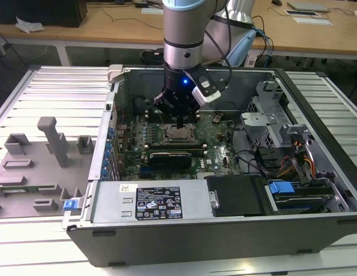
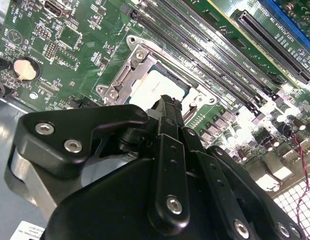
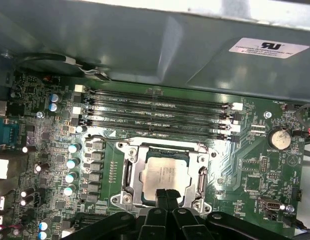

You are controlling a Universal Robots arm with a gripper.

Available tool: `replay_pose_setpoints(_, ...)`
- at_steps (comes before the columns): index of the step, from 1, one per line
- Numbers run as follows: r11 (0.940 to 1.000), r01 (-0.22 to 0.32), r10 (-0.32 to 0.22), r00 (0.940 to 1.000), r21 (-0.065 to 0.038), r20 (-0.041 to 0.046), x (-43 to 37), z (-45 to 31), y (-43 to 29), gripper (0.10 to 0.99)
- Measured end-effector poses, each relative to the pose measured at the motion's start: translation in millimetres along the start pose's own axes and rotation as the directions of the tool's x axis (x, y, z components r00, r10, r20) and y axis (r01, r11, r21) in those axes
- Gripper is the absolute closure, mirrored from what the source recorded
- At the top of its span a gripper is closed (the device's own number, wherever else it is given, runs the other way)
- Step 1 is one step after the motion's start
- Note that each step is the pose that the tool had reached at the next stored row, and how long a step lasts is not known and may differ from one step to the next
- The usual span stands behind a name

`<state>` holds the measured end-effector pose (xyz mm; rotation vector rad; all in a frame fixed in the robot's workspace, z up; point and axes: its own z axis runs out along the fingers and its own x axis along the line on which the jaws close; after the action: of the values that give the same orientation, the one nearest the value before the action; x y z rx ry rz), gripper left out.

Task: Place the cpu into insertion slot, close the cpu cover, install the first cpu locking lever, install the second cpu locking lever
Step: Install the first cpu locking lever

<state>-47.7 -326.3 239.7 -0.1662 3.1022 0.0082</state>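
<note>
An open computer case (image 1: 224,241) lies on a ribbed table (image 1: 52,92), and the arm (image 1: 181,34) reaches down into it over the green board (image 1: 221,155). The gripper (image 1: 181,122) hangs just above the slot (image 3: 120,146), near the board's middle in the exterior view. In both wrist views its fingers are pressed together with nothing between them. The tips are poised over one edge of the cpu (image 3: 162,172); whether they touch it cannot be told.

By the look of things the first step is done: the cpu sits flat inside the slot, square to it. The cover (image 3: 136,162) also seems to lie down over it, its cut-out framing the chip, so the second step is probably done as well. Whether either lever is latched cannot be made out, so those two steps may be left.

The cpu is a small flat square, its top a dull silvery grey with faint print, level and untilted.
</note>
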Motion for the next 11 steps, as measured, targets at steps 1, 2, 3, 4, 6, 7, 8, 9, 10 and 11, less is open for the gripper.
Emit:
replay_pose_setpoints(1,1.0000,0.000,0.000,1.0000,0.000,0.0002,-0.1,-2.0,0.0,0.980)
replay_pose_setpoints(2,1.0000,0.000,0.000,1.0000,0.000,0.0002,-0.2,-5.1,0.0,0.980)
replay_pose_setpoints(3,1.0000,0.000,0.000,1.0000,0.000,0.0002,-0.3,-7.3,0.0,0.980)
replay_pose_setpoints(4,1.0000,0.000,0.000,1.0000,0.000,0.0001,-0.4,-9.7,0.0,0.980)
replay_pose_setpoints(6,1.0000,0.000,0.000,1.0000,0.000,0.0002,-0.9,-24.7,0.1,0.980)
replay_pose_setpoints(7,1.0000,0.000,0.000,1.0000,0.000,0.0002,-0.9,-25.4,0.1,0.980)
replay_pose_setpoints(8,1.0000,0.000,0.000,1.0000,0.000,0.0002,-0.9,-25.3,0.1,0.980)
replay_pose_setpoints(9,1.0000,0.000,0.000,1.0000,0.000,0.0003,-1.0,-25.3,0.1,0.980)
replay_pose_setpoints(10,1.0000,0.000,0.000,1.0000,0.000,0.0002,-0.9,-25.4,0.1,0.980)
replay_pose_setpoints(11,1.0000,0.000,0.000,1.0000,0.000,0.0002,-0.9,-25.4,0.1,0.980)
